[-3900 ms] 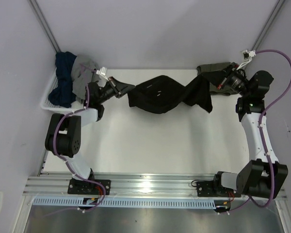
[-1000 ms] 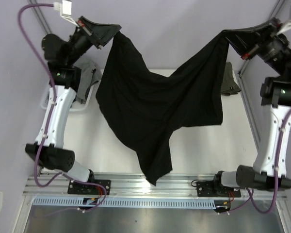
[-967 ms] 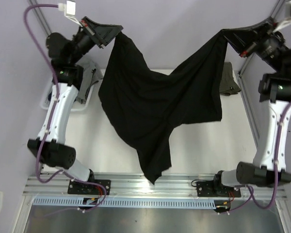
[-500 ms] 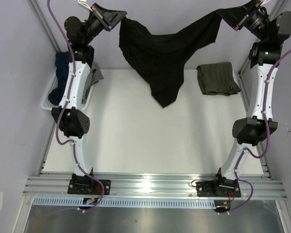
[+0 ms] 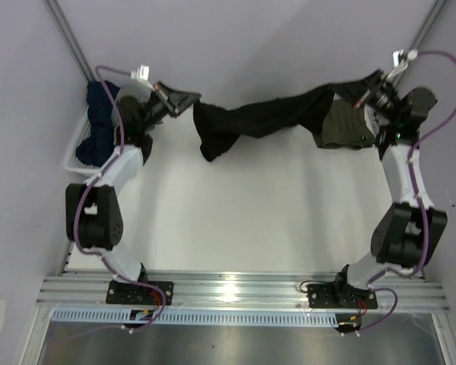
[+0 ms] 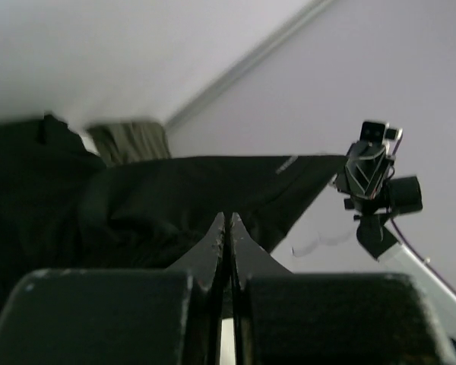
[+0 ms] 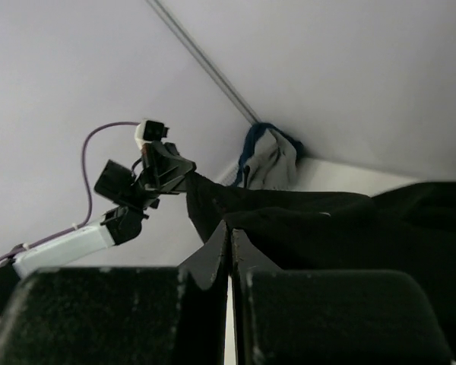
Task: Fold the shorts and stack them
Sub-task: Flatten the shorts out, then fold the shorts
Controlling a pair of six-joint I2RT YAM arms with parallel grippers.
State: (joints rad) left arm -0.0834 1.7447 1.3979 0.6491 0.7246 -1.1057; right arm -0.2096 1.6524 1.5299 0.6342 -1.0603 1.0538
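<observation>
The black shorts [image 5: 258, 120] hang stretched between my two grippers over the far part of the table, with a leg drooping at the left [image 5: 213, 143]. My left gripper [image 5: 191, 99] is shut on their left corner, and my right gripper [image 5: 348, 90] is shut on their right corner. In the left wrist view the gripper [image 6: 228, 220] pinches the black cloth [image 6: 137, 205]. In the right wrist view the gripper [image 7: 229, 226] pinches the black cloth [image 7: 349, 228]. The olive-green shorts [image 5: 348, 128] lie folded at the far right, partly behind the black cloth.
A white basket [image 5: 80, 148] with dark blue and grey clothes [image 5: 99, 129] stands at the far left by the wall. Metal frame posts [image 5: 68, 42] rise at the far corners. The arms' mounting rail [image 5: 228, 293] runs along the near edge.
Both grippers rose high above the table and came partway back down, ending higher than before, and the black shorts now hang stretched between them.
</observation>
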